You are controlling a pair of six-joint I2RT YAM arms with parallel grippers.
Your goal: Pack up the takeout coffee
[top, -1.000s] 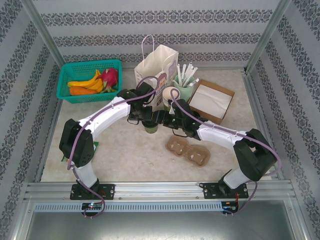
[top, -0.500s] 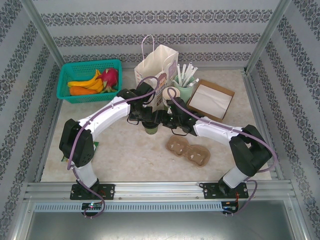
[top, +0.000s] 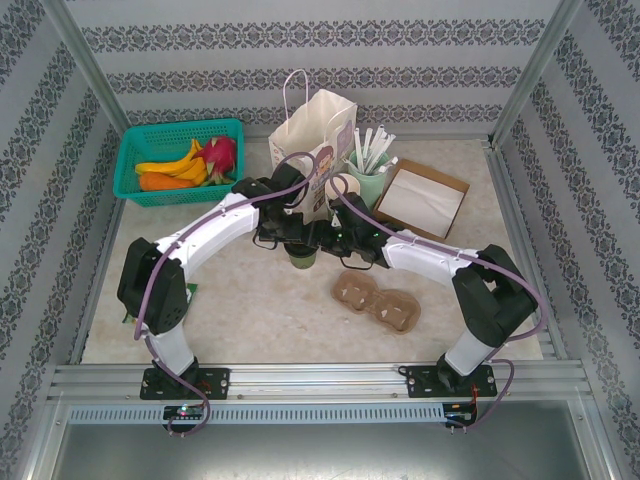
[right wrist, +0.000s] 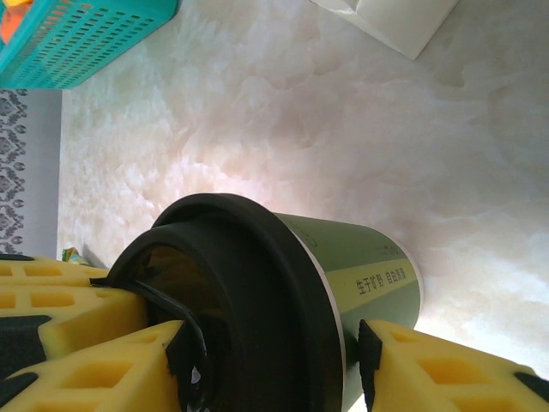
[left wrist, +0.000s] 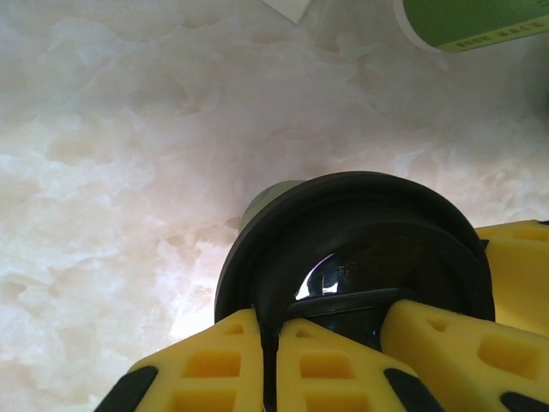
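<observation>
Right gripper (top: 318, 244) nearer, takeout coffee (top: 302, 258) upright, lid (left wrist: 360, 249) up

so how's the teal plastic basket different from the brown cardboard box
The teal plastic basket has mesh walls and holds fruit, far left; the brown cardboard box has solid walls and holds white paper, far right. Both are open-topped rectangles.

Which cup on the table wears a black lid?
The takeout coffee in front of the paper bag, between the right gripper's fingers. The mint cup holding straws has no lid.
</observation>
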